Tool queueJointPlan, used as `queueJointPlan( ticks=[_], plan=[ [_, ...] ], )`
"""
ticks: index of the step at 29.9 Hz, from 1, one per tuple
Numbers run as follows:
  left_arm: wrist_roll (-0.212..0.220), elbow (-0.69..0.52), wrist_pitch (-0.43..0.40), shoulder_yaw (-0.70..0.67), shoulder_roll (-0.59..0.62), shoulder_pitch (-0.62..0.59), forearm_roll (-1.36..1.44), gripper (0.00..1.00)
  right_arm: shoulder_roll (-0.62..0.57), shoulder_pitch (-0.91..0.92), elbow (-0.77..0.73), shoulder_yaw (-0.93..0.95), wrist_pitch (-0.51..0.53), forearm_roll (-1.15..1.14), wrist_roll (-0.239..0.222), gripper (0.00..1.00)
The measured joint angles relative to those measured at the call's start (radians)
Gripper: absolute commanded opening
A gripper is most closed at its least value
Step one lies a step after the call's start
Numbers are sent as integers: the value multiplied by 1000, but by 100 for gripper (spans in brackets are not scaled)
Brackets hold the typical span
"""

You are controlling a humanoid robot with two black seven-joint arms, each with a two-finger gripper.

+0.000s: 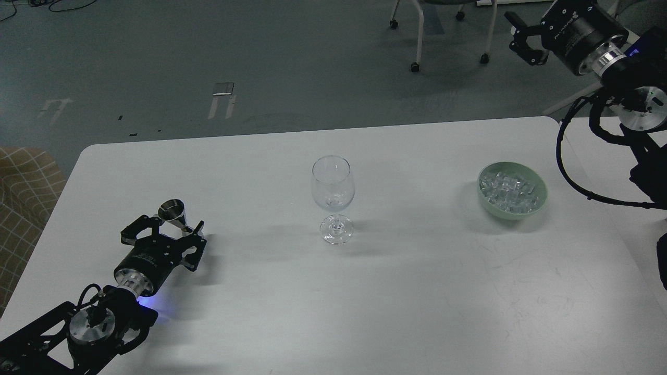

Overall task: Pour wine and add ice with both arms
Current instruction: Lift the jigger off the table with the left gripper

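A small steel jigger (173, 212) stands near the left end of the white table (417, 291). My left gripper (167, 228) lies low on the table and is open, one finger on each side of the jigger's lower half. Whether the fingers touch it I cannot tell. An empty-looking clear wine glass (333, 198) stands upright at the table's middle. Farther right, a pale green bowl (539, 200) holds a heap of ice (508, 188). My right gripper (522, 36) hangs open high above the floor, beyond the table's far right corner. No wine shows.
Chair legs on casters (417, 36) stand on the grey floor behind the table. A beige checked seat (23, 198) sits off the left edge. A second white tabletop (609, 156) adjoins on the right, under my right arm's cables.
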Motion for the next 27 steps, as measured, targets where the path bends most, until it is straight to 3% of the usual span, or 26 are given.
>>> queueJointPlan(
  ticks=[5,18,23,27],
  plan=[
    [29,20,2,-3,-10,-16,0,70,1,0,0,0,0,0,0,100],
    [32,81,-14,1,-61,-43,0,70,1,0,1,0,0,0,0,100],
    [31,85,-69,2,-62,-41,0,59,0,-1,1,-1,0,0,0,100],
    [27,91,-122,3,-62,-34,0,57,0,-2,1,-2,0,0,0,100]
  ],
)
